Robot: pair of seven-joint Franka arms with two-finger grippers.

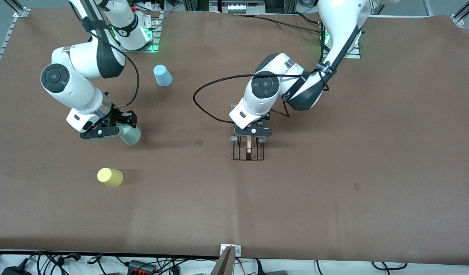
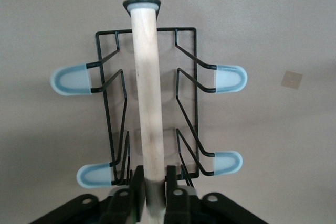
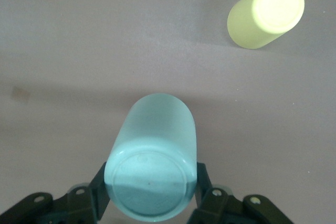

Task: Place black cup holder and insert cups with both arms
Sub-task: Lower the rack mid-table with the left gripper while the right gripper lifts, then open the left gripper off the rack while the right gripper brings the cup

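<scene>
The black cup holder (image 1: 248, 149) stands mid-table; in the left wrist view its black wire frame (image 2: 187, 82) carries pale capped prongs. My left gripper (image 1: 253, 134) is shut on its wooden rod handle (image 2: 148, 98). My right gripper (image 1: 116, 128) is shut on the pale green cup (image 1: 130, 135), held upside down well above the table toward the right arm's end; it is in the lower middle of the right wrist view (image 3: 152, 166). The yellow cup (image 1: 110, 177) stands upside down nearer the front camera, also in the right wrist view (image 3: 266, 13). The light blue cup (image 1: 162, 75) stands upside down near the right arm's base.
Brown mat (image 1: 333, 172) covers the table. A small square patch (image 1: 199, 142) lies on the mat between the green cup and the holder. Cables run along the table's front edge.
</scene>
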